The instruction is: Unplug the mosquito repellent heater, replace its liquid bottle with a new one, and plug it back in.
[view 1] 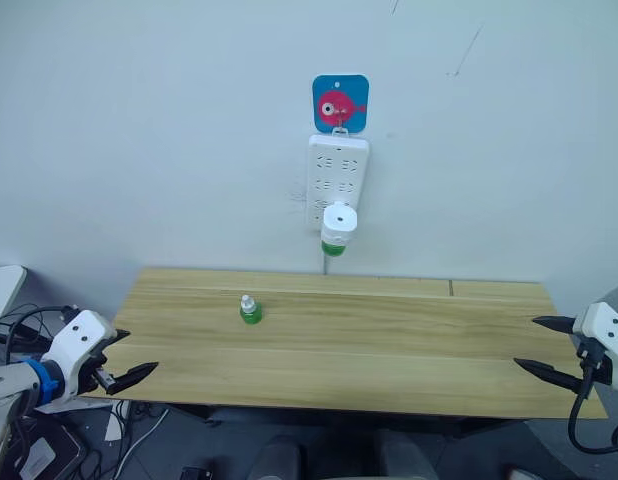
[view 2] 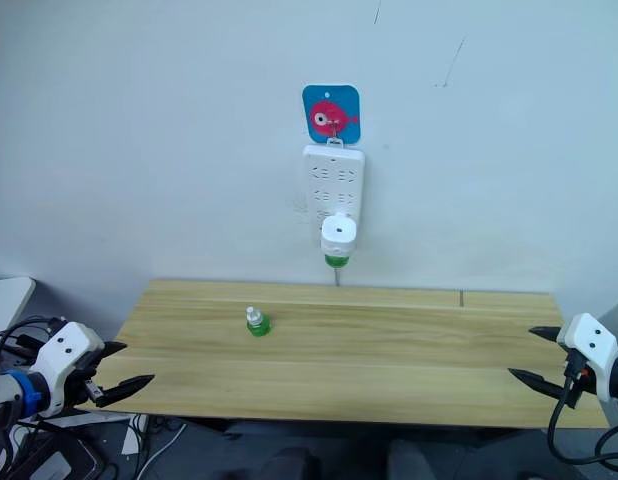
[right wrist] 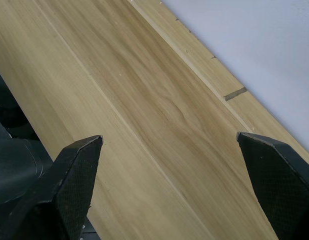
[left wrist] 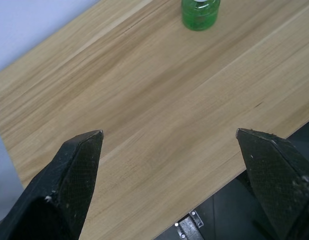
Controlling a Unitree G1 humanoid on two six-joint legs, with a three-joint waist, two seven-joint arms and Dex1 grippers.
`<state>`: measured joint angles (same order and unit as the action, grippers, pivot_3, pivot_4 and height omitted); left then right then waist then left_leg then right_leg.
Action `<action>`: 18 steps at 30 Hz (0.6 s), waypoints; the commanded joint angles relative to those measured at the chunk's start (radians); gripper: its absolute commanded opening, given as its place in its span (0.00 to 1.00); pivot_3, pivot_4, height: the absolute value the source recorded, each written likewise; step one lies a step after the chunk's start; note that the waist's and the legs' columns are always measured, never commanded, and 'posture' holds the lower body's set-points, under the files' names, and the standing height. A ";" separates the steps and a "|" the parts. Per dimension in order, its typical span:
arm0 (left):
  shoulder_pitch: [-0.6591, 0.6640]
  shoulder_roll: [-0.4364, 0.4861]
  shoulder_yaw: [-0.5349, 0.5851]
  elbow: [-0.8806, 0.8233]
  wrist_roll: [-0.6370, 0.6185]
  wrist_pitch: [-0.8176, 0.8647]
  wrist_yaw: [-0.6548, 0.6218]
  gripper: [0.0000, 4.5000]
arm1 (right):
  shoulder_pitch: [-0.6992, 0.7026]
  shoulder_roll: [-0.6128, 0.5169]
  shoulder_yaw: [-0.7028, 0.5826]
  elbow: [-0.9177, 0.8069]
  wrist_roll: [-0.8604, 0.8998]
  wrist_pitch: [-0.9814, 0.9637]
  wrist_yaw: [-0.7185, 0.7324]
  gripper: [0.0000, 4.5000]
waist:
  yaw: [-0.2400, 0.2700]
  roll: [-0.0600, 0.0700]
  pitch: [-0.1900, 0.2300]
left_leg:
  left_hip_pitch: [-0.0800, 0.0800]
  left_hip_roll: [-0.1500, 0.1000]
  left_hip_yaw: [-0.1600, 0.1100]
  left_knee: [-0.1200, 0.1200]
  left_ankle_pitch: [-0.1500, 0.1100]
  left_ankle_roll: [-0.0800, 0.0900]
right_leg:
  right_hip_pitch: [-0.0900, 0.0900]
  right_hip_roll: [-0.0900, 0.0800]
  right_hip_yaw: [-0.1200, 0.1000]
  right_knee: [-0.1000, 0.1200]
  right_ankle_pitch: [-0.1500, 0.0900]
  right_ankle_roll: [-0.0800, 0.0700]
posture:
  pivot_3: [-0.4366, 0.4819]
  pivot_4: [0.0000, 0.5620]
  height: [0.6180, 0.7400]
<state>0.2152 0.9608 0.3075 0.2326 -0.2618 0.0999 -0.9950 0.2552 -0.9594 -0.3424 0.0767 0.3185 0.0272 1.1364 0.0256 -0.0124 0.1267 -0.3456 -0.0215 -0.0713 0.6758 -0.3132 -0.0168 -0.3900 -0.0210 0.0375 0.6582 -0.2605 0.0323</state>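
The white mosquito repellent heater [view 1: 338, 222] is plugged into the bottom of a white power strip [view 1: 337, 170] on the wall, above the table's far edge. Its liquid bottle [view 1: 333, 248] shows as a green base under the heater. The new one [view 1: 250, 311], a small green bottle with a whitish cap, stands upright on the wooden table [view 1: 389, 350], left of centre; the left wrist view shows it too [left wrist: 200, 12]. My left gripper [view 1: 139, 352] hovers open at the table's left front corner. My right gripper [view 1: 525, 342] is open at the right edge. Both hold nothing.
The power strip hangs from a blue hook plate with a pink fish [view 1: 340, 103]. A cable [view 1: 323, 258] drops behind the table. Dark cables and gear [view 1: 29, 440] lie on the floor at the left. A seam [view 1: 450, 288] marks the far right of the tabletop.
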 commanded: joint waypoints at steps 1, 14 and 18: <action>-0.034 0.010 0.012 0.043 0.013 -0.044 -0.014 1.00 | -0.002 -0.006 -0.047 -0.011 0.012 -0.014 0.002 1.00 | 0.000 0.000 0.000 | 0.000 0.000 0.000 0.000 0.000 0.000 | 0.000 0.000 0.000 0.000 0.000 0.000 | 0.58 0.15 0.92; -0.119 -0.013 0.005 0.217 -0.002 -0.202 -0.137 1.00 | 0.005 0.003 -0.052 -0.040 0.014 0.001 -0.009 1.00 | 0.000 0.000 0.000 | 0.000 0.000 0.000 0.000 0.000 0.000 | 0.000 0.000 0.000 0.000 0.002 0.003 | 0.57 0.13 0.92; -0.145 -0.013 0.005 0.262 -0.013 -0.197 -0.157 1.00 | 0.007 0.007 -0.055 -0.051 0.025 0.026 -0.013 1.00 | 0.000 0.000 0.000 | 0.000 0.000 0.000 0.000 0.000 0.000 | 0.000 0.000 0.000 0.000 0.002 0.003 | 0.56 0.13 0.92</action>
<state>0.0914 0.9390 0.2904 0.4779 -0.2578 -0.0950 -1.1428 0.2627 -0.9518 -0.3617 0.0543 0.3192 0.0371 1.1280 0.0254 -0.0123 0.1269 -0.3455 -0.0216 -0.0711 0.6759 -0.3133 -0.0170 -0.3901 -0.0211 0.0371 0.6583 -0.2584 0.0356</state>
